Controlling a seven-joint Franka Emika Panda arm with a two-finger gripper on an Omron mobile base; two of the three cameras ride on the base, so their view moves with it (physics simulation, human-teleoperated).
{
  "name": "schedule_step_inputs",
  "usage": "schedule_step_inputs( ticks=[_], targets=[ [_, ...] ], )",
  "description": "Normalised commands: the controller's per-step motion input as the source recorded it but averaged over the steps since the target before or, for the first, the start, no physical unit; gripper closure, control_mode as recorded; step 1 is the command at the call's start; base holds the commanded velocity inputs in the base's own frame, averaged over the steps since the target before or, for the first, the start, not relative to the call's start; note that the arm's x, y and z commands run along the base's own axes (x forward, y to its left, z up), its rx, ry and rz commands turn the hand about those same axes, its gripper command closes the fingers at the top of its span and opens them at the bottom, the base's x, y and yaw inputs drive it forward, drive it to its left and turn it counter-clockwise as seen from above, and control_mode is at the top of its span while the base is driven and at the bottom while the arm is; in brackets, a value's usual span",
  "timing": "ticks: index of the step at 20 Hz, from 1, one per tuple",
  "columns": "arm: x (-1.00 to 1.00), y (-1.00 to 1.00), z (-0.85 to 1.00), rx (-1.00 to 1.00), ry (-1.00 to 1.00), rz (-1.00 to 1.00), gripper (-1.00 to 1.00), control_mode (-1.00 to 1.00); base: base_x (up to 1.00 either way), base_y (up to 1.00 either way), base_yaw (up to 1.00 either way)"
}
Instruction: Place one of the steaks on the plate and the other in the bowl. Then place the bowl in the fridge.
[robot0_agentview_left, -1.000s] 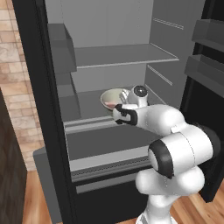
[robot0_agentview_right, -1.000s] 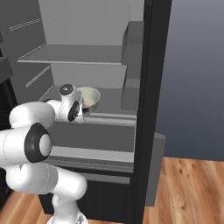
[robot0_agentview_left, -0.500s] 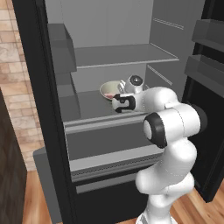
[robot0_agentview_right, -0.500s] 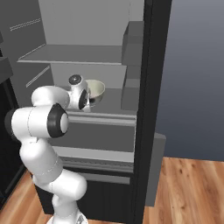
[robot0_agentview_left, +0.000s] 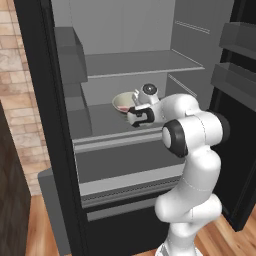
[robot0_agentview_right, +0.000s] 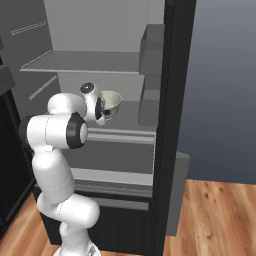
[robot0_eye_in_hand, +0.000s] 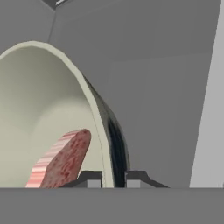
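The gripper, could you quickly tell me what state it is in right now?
Gripper: closed on the rim of the bowl, one fingertip inside and one outside, with a steak in the bowl, over a fridge shelf.

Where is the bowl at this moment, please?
The bowl is inside the open fridge, on the middle shelf under the upper shelf. The gripper is shut on its rim, and one steak lies inside it.
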Motion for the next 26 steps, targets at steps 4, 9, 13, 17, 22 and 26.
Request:
schedule_step_inputs(
  ticks=[4,9,13,17,22,26],
  targets=[
    [0.07,0.0,-0.02,0.0,0.0,0.0,1.0,-1.0,0.0,0.0,0.0],
    [0.03,0.0,-0.03,0.0,0.0,0.0,1.0,-1.0,0.0,0.0,0.0],
    [0.0,0.0,-0.05,0.0,0.0,0.0,-1.0,-1.0,0.0,0.0,0.0],
    [0.0,0.0,0.0,0.0,0.0,0.0,-1.0,-1.0,0.0,0.0,0.0],
    [0.0,0.0,0.0,0.0,-0.02,0.0,-1.0,-1.0,0.0,0.0,0.0],
    [-0.22,-0.06,0.06,0.07,-0.21,0.0,-1.0,-1.0,0.0,0.0,0.0]
  ],
)
